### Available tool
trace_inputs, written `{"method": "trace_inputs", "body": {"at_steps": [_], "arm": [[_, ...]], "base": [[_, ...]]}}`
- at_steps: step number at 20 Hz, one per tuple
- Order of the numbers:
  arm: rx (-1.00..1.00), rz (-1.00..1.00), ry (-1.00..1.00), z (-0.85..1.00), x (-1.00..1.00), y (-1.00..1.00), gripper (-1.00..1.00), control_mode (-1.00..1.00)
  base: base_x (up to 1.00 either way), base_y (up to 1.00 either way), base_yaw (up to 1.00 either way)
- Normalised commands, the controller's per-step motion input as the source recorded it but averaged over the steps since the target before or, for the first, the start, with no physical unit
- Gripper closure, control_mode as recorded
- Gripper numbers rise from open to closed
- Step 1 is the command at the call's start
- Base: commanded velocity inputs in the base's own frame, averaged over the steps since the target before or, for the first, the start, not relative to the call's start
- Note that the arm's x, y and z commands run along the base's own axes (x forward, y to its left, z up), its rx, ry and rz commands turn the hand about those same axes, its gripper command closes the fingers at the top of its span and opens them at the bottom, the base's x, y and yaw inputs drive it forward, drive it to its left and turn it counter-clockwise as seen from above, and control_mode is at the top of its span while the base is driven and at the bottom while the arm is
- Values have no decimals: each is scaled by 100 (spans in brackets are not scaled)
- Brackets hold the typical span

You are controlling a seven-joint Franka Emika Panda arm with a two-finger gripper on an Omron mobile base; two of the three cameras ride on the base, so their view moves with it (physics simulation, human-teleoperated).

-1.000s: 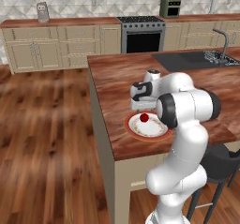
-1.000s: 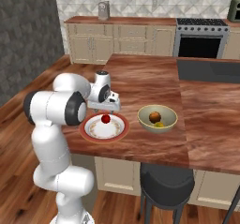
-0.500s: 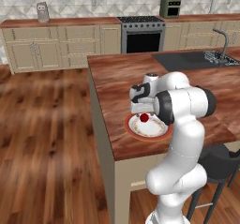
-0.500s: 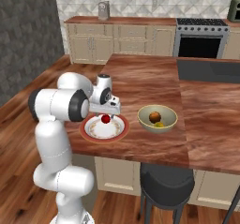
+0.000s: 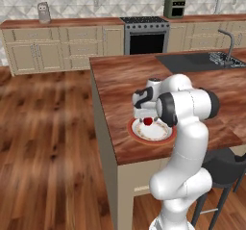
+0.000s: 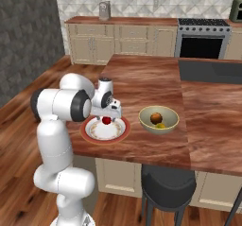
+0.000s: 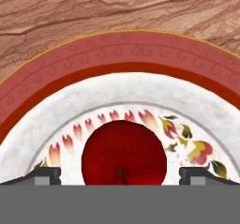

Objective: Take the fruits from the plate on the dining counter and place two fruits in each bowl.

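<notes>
One red fruit (image 7: 123, 153) sits between my finger tips (image 7: 44, 175) in the hand view, round and glossy with a small dark stem dimple, its lower edge cut off at the bottom of that view. My gripper (image 6: 107, 117) is spread wide, a tip on either side of the fruit with a gap on each side, so I see no contact. The fruit lies on the plate (image 7: 140, 63), whose flat white centre carries painted red petals and a small flower motif inside a broad red-orange rim with faint scrollwork and a thin yellow edge; its sides run out of the hand view. From the left base view the arm's white elbow covers only the far right edge of the plate (image 5: 137, 134), and the gripper (image 5: 146, 117) hangs just above the fruit (image 5: 148, 121), hiding its top. From the right base view I see the plate (image 6: 90, 134) near the counter's front edge, with the fruit (image 6: 107, 120) toward its far side under the hand. Just beside the plate, to its right in this view, stands the olive bowl (image 6: 159, 126), deep and round, holding an orange-brown fruit (image 6: 156, 118) and a yellow-green one (image 6: 161, 125) that is mostly hidden by the bowl's wall, too small for me to make out its shape. The counter (image 6: 142, 78) is reddish-brown wood grain with a smooth sheen, and the black sink (image 5: 192, 61) is set into its far side.
</notes>
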Motion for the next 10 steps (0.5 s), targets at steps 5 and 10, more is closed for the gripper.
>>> {"method": "trace_inputs", "body": {"at_steps": [5, 10], "arm": [[0, 0, 0, -12, 0, 0, -100, -100], [0, 0, 0, -12, 0, 0, 100, -100]], "base": [[0, 0, 0], [0, 0, 0]]}}
